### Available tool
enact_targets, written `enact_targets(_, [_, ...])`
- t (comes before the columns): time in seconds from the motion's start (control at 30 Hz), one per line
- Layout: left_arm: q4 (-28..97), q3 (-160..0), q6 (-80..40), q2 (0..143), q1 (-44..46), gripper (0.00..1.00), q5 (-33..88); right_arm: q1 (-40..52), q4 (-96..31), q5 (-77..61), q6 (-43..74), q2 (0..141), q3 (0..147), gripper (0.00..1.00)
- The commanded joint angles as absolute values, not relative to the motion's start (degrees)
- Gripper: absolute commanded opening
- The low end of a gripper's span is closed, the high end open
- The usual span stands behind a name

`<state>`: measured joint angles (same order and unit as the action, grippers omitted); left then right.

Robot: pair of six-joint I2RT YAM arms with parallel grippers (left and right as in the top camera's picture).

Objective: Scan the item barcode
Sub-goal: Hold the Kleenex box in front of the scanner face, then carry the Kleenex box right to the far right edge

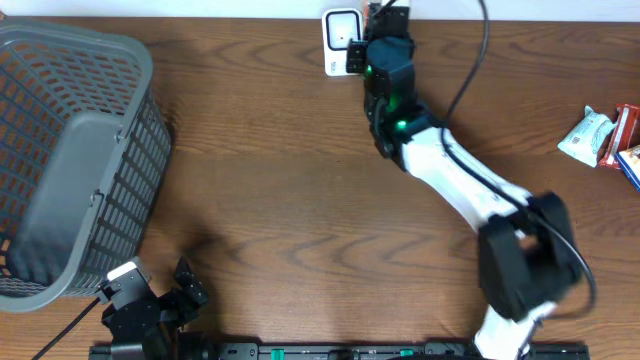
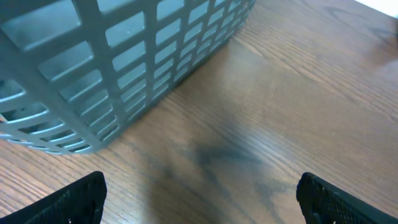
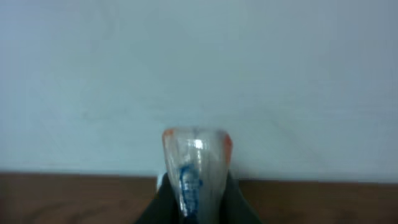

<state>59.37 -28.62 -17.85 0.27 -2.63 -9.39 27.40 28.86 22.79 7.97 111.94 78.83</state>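
My right gripper (image 1: pixel 386 22) is stretched to the back edge of the table and is shut on the item (image 3: pixel 195 163), a small clear packet with orange edges and blue print. In the right wrist view the packet stands upright between the dark fingers (image 3: pixel 237 200), in front of a pale wall. No barcode can be made out on it. Just left of that gripper a white scanner-like box (image 1: pixel 340 38) with a dark-framed pale window stands on the table. At the front left, my left gripper (image 1: pixel 168 298) hangs open over bare wood (image 2: pixel 199 200), its fingertips (image 2: pixel 73 204) far apart.
A grey slatted basket (image 1: pixel 128 150) fills the left side, its wall (image 2: pixel 124 74) close in front of the left gripper. Several snack packets (image 1: pixel 588 136) lie at the right edge of the brown wooden table (image 1: pixel 280 200). The right arm's white link (image 1: pixel 455 175) crosses the middle right.
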Motion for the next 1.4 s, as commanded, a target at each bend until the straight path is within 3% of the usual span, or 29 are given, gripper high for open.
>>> enact_targets(0.0, [59.4,-28.7,-17.9,0.3,-2.8,0.98,-9.7,26.4,38.8,17.9,2.2,118.1,78.6,0.01])
enact_targets(0.17, [59.4,-28.7,-17.9,0.3,-2.8,0.98,-9.7,25.5,62.1,15.9,-5.6,129.4,79.5,0.01])
enact_targets(0.27, [59.4,-28.7,-17.9,0.3,-2.8,0.98,-9.7,25.1,67.5,14.5,-9.0,135.0,82.2,0.01])
enact_targets(0.7, [59.4,-28.7,-17.9,0.3,-2.8,0.98,-9.7,24.7,57.5,11.4,-11.0,153.6,108.2,0.01])
enact_targets(0.97, [59.4,-28.7,-17.9,0.3,-2.8,0.98,-9.7,24.0,49.9,11.4,-8.5,154.6,109.1,0.01])
enact_targets(1.23, [59.4,-28.7,-17.9,0.3,-2.8,0.98,-9.7,24.1,56.3,12.1,-8.2,152.1,109.1,0.01])
enact_targets(1.37, [59.4,-28.7,-17.9,0.3,-2.8,0.98,-9.7,23.9,48.6,14.8,-8.2,145.2,109.1,0.01])
